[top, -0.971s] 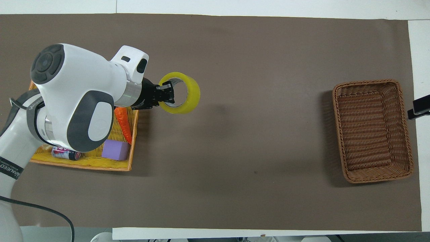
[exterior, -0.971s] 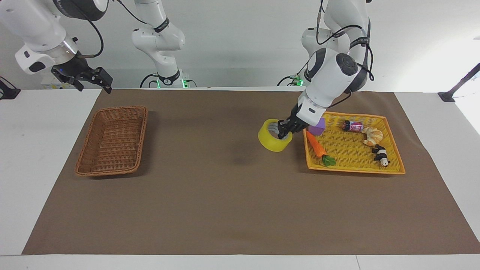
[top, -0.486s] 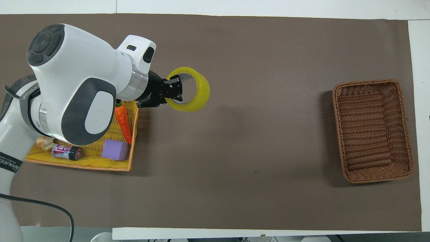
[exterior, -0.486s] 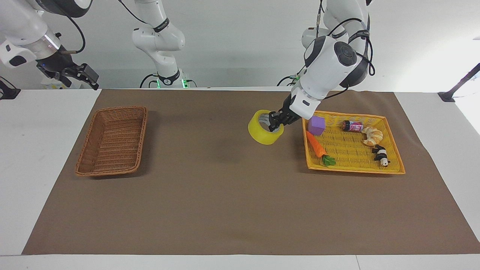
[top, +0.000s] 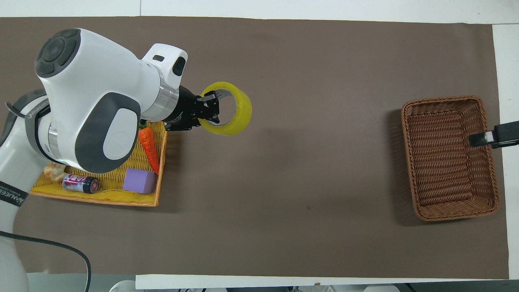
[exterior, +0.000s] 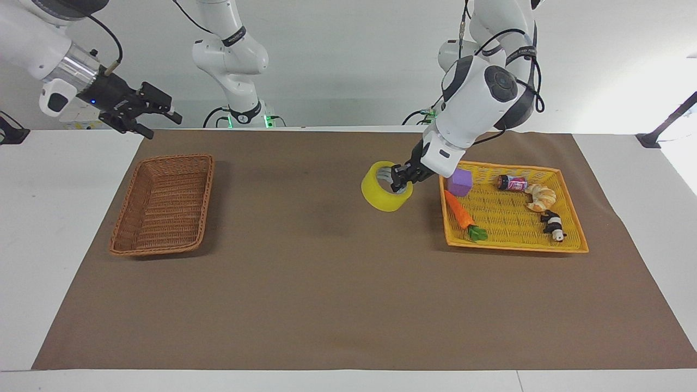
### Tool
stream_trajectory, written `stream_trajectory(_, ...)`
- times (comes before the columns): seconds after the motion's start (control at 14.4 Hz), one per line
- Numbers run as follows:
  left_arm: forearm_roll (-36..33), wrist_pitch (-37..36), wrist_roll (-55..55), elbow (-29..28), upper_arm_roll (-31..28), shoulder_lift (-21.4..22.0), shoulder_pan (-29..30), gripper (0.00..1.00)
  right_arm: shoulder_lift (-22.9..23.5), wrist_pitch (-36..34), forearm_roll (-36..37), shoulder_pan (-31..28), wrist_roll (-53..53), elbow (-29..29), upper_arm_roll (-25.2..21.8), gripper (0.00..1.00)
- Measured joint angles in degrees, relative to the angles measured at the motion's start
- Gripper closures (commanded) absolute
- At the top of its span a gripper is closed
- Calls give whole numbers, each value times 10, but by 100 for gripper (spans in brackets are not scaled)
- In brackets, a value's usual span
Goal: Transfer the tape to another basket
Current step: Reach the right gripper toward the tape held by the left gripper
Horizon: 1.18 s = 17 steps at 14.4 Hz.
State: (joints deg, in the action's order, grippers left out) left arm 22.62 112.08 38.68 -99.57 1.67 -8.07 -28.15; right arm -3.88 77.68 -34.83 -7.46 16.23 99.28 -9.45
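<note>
White arms (exterior: 474, 103) — black claws, cables

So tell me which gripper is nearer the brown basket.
Right. The right gripper hangs open over the brown basket at its robot-side edge; the left gripper, gripping the tape, is near the yellow tray.

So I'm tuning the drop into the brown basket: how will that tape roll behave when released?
The tape roll, pinched through its wall by the left hand, hangs tilted, so it looks stiff and light. Being round, it may roll if it lands on edge; the wicker basket has raised sides that should stop it.
</note>
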Motion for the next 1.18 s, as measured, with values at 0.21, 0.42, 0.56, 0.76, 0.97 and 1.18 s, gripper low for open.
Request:
stream_trajectory(0.21,0,-2,5,0,-1,0,0,100,4,56,-114,37,7,53,2,0)
stream_trajectory(0.42,0,-3,6,0,-1,0,0,100,13,167,-223,122,8,94,4,0)
stream_trajectory(0.56,0,-4,7,0,-1,0,0,100,32,240,-279,182,8,108,6,0)
stream_trajectory(0.76,0,-6,7,-2,-1,0,0,100,74,304,-333,240,8,110,7,0)
stream_trajectory(0.97,0,-6,7,-5,-1,0,0,100,105,338,-383,275,10,105,7,0)
stream_trajectory(1.18,0,-6,7,-7,-2,0,0,100,114,369,-390,308,7,103,7,0)
